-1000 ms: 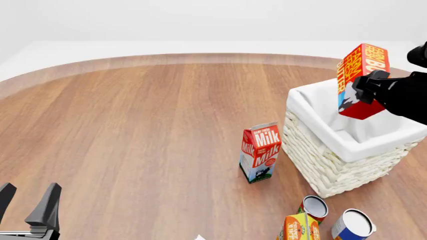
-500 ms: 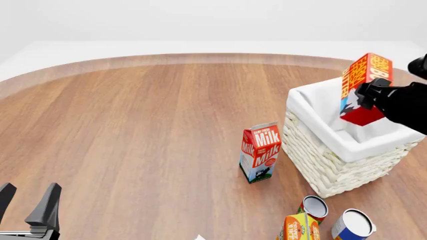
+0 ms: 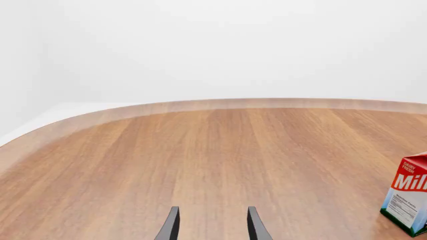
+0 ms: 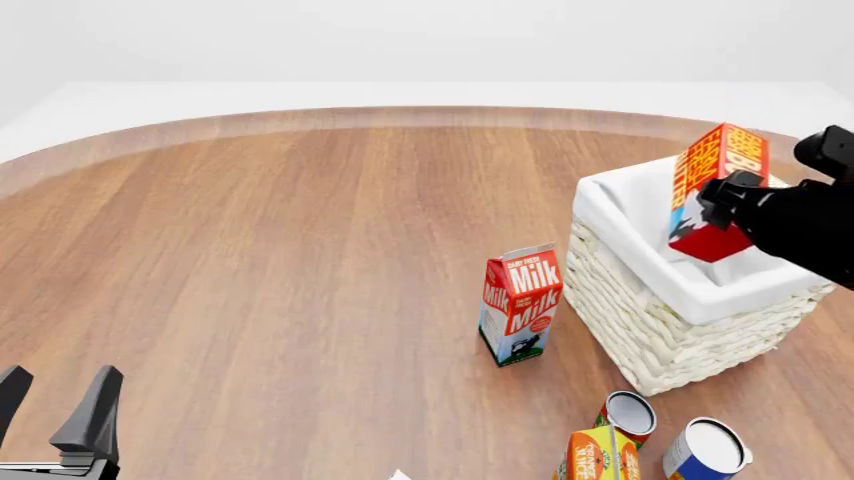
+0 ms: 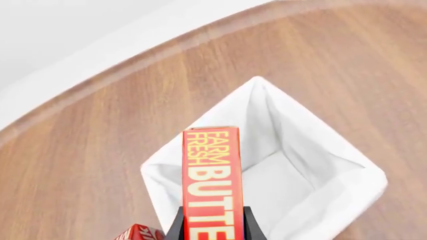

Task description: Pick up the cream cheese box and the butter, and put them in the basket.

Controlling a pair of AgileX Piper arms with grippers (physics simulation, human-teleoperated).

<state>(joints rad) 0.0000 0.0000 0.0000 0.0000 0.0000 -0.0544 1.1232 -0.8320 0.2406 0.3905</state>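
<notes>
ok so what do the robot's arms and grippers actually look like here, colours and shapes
Both are plain black with no markings or cables showing. The left gripper has two slim, flat fingers tapering to pointed tips, dark grey where light catches them. The right gripper is a blocky matte black body on a rounded black arm; its fingers show only as thin black edges.

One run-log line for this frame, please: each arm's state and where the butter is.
right gripper: shut on butter, over basket opening, not released | left gripper: open, holding nothing, near table edge | milk carton: upright beside basket
</notes>
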